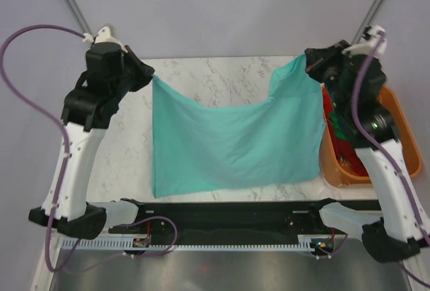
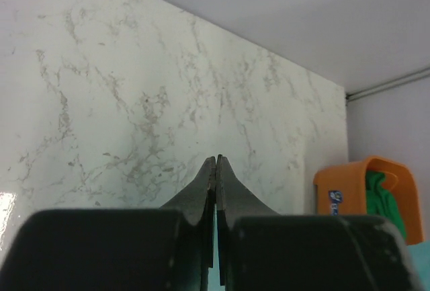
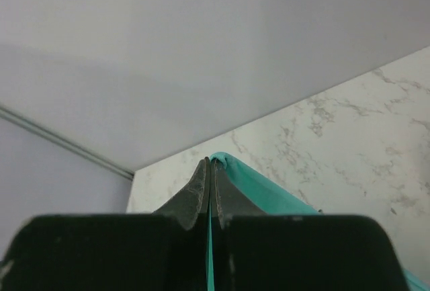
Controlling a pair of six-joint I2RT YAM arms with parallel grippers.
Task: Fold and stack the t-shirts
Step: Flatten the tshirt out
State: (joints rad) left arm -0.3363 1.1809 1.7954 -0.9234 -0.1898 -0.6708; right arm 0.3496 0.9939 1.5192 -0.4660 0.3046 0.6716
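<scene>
A light teal t-shirt (image 1: 232,140) hangs spread between my two grippers above the marble table (image 1: 127,150), sagging in the middle, its lower edge near the table's front. My left gripper (image 1: 150,74) is shut on its top left corner; in the left wrist view (image 2: 216,160) the jaws are pressed together with a teal sliver between them. My right gripper (image 1: 310,62) is shut on the top right corner; teal cloth (image 3: 269,187) shows at the fingertips (image 3: 210,163). Red and dark green shirts (image 1: 339,133) lie in the orange tub.
An orange plastic tub (image 1: 396,119) stands at the table's right edge under my right arm; it also shows in the left wrist view (image 2: 349,190) with green cloth (image 2: 383,200) inside. A black rail (image 1: 228,214) runs along the near edge.
</scene>
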